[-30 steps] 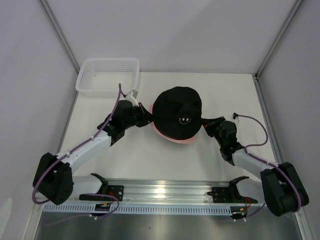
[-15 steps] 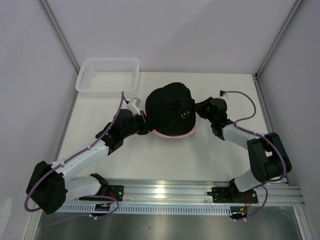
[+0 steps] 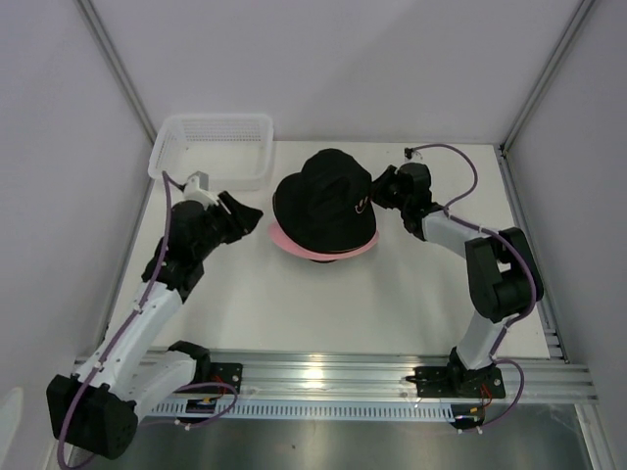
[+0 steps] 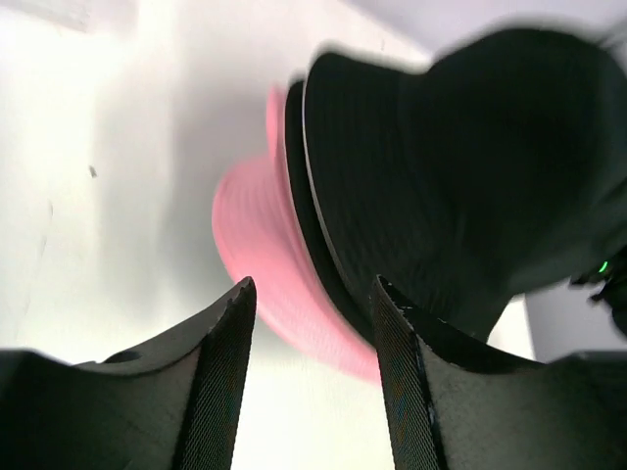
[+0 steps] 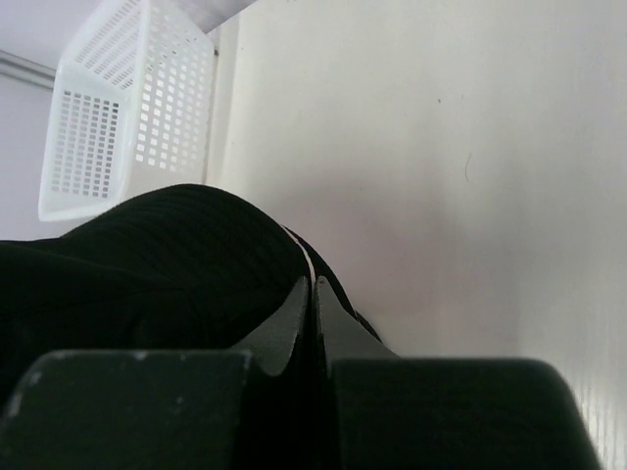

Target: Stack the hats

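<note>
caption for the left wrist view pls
Open left claw facing a black fabric bucket hat stacked on a pink fabric bucket hat.

- white table (image 3: 411, 294), matte top
- mesh basket (image 3: 211, 147) on it, far-left corner
- pink hat (image 3: 294, 248) flat on table, just R of basket, nearer front edge

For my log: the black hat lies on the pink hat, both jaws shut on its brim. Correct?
Not both: the left gripper has open jaws holding nothing, as the left wrist view shows. The right gripper is shut on the black hat.
</note>
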